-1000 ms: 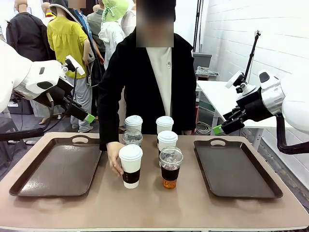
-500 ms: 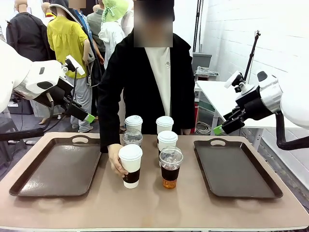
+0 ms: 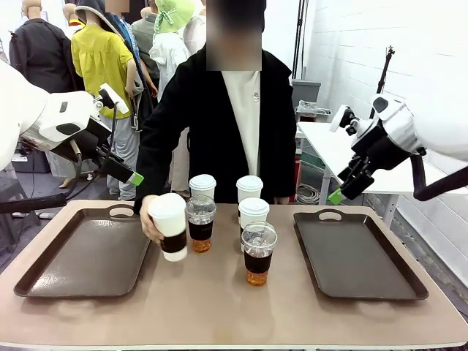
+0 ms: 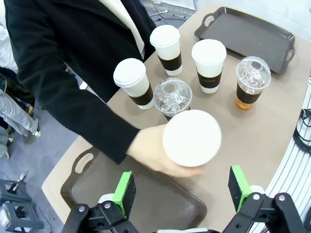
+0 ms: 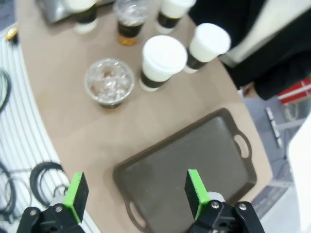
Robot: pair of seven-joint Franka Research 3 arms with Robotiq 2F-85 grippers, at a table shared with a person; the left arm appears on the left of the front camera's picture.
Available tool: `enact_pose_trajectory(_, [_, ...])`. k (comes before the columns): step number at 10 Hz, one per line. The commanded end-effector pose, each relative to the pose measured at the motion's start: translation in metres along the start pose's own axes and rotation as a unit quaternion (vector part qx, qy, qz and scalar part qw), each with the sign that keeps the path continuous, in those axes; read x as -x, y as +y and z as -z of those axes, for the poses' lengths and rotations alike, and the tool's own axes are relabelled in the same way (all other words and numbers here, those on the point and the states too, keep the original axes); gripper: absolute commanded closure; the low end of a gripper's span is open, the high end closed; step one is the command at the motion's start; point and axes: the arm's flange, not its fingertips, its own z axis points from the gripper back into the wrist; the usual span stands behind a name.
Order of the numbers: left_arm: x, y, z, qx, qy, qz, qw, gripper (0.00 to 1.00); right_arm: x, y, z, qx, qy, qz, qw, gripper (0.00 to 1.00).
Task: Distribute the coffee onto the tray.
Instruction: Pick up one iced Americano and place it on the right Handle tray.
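Now | left hand (image 4: 182,188) open | right hand (image 5: 135,188) open | clear cups (image 3: 259,252) hold amber drink

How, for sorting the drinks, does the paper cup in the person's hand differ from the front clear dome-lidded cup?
The paper cup is white with a flat lid and dark sleeve; the clear dome-lidded cup shows ice and amber drink. The paper cup is tilted in the person's hand; the clear dome-lidded cup stands upright, untouched, on the table. Both are lidded cups.
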Motion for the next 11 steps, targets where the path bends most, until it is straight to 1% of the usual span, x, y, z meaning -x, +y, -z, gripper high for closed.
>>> enact_pose_trajectory(1, [0.000, 0.000, 0.001, 0.000, 0.000, 0.000, 1.000, 0.00, 0.002, -0.022, 0.002, -0.044, 0.000, -0.070, 0.997, 0.00])
enact_pose_trajectory(2, [0.000, 0.000, 0.001, 0.000, 0.000, 0.000, 1.000, 0.00, 0.005, -0.029, 0.009, -0.046, -0.013, -0.084, 0.995, 0.00])
enact_pose_trajectory(3, [0.000, 0.000, 0.001, 0.000, 0.000, 0.000, 1.000, 0.00, 0.010, -0.034, 0.020, -0.052, -0.055, -0.112, 0.991, 0.00])
enact_pose_trajectory(4, [0.000, 0.000, 0.001, 0.000, 0.000, 0.000, 1.000, 0.00, 0.016, -0.038, 0.032, -0.052, -0.105, -0.127, 0.985, 0.00])
enact_pose_trajectory(6, [0.000, 0.000, 0.001, 0.000, 0.000, 0.000, 1.000, 0.00, 0.029, -0.043, 0.062, -0.047, -0.193, -0.131, 0.971, 0.00])
enact_pose_trajectory(7, [0.000, 0.000, 0.001, 0.000, 0.000, 0.000, 1.000, 0.00, 0.035, -0.047, 0.076, -0.050, -0.220, -0.127, 0.966, 0.00])
enact_pose_trajectory(9, [0.000, 0.000, 0.001, 0.000, 0.000, 0.000, 1.000, 0.00, 0.044, -0.053, 0.105, -0.081, -0.256, -0.099, 0.958, 0.00])
enact_pose_trajectory(11, [0.000, 0.000, 0.001, 0.000, 0.000, 0.000, 1.000, 0.00, 0.053, -0.059, 0.128, -0.108, -0.271, -0.080, 0.953, 0.00])
